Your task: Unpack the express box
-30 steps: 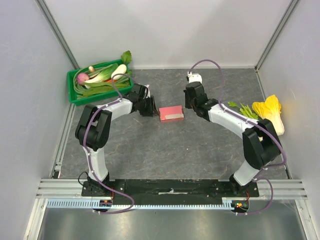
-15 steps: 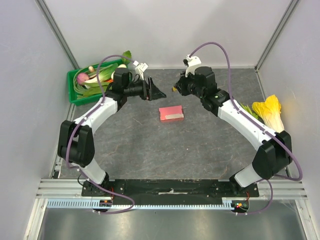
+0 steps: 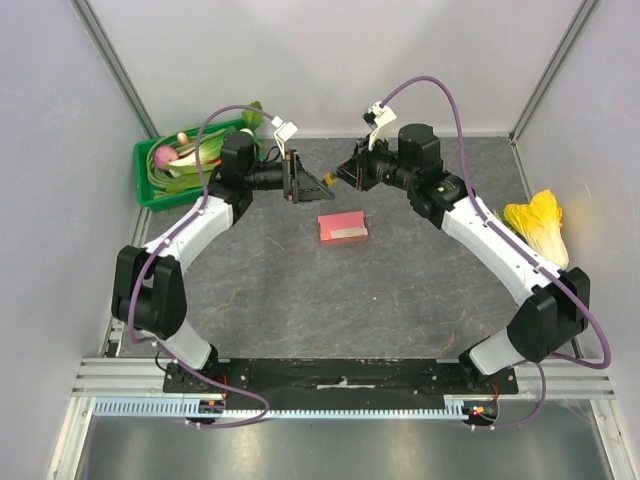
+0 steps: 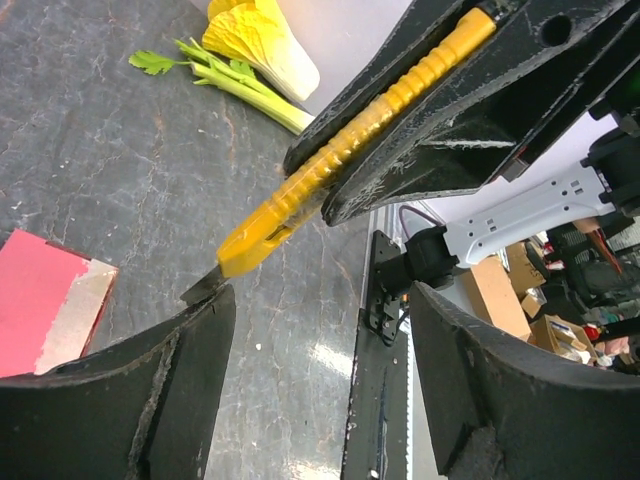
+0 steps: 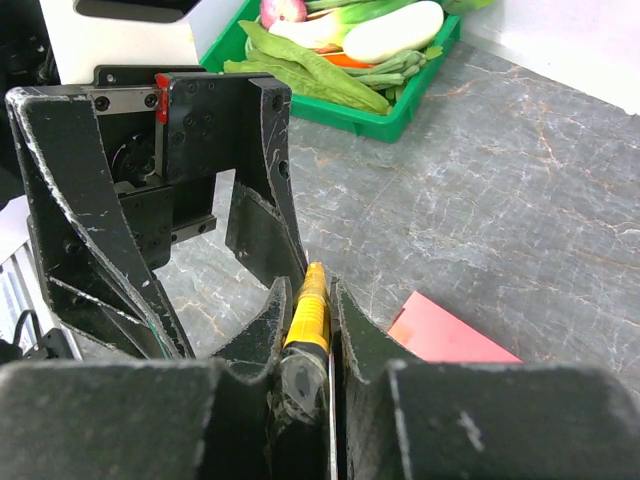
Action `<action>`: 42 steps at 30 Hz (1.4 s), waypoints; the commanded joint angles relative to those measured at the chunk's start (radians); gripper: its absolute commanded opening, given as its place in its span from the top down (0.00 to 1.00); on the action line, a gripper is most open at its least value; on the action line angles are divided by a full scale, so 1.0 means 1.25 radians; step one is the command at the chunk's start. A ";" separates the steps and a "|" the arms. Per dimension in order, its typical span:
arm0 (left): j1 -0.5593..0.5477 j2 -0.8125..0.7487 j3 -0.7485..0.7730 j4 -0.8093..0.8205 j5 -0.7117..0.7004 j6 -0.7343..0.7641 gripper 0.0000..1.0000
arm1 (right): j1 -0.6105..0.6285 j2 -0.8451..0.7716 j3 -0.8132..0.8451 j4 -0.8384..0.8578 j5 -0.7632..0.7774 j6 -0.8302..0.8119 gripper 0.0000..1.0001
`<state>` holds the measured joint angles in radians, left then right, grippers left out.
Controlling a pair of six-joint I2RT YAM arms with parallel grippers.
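Observation:
The express box (image 3: 343, 228) is a flat pink-red carton lying on the grey table, with a pale patch on one face. It also shows in the left wrist view (image 4: 40, 315) and the right wrist view (image 5: 450, 335). My right gripper (image 3: 347, 174) is raised behind the box and shut on a yellow utility knife (image 5: 308, 315), blade end pointing left. My left gripper (image 3: 312, 181) faces it, open, with the knife's tip (image 4: 205, 288) just at one finger. Both grippers are above the table, apart from the box.
A green crate (image 3: 200, 187) of vegetables stands at the back left and shows in the right wrist view (image 5: 400, 115). A yellow napa cabbage (image 3: 540, 222) and a green celery stalk (image 4: 230, 80) lie at the right. Grey walls enclose the table.
Both grippers have risen from beside the box and swung toward the back. They now face each other closely, the knife tip reaching the open left gripper. The box has not moved.

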<state>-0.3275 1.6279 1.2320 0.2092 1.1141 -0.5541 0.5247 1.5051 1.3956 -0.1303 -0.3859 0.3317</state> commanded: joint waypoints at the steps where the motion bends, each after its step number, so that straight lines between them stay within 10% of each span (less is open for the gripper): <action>1: -0.007 -0.032 0.004 0.018 0.025 -0.014 0.25 | 0.006 -0.024 0.027 0.033 -0.088 0.037 1.00; 22: -0.006 -0.033 0.080 -0.267 -0.175 0.195 0.27 | 0.006 -0.086 -0.012 -0.005 0.074 0.021 1.00; 34: -0.007 -0.040 0.051 -0.089 0.087 0.096 0.23 | 0.006 -0.084 -0.001 -0.028 -0.100 0.029 1.00; 42: -0.001 -0.044 0.029 -0.021 0.148 0.048 0.64 | 0.006 -0.076 0.009 -0.031 -0.177 0.039 1.00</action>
<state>-0.3332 1.6127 1.2778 0.1085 1.2270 -0.4538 0.5312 1.4326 1.3811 -0.1799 -0.5293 0.3687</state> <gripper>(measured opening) 0.440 0.190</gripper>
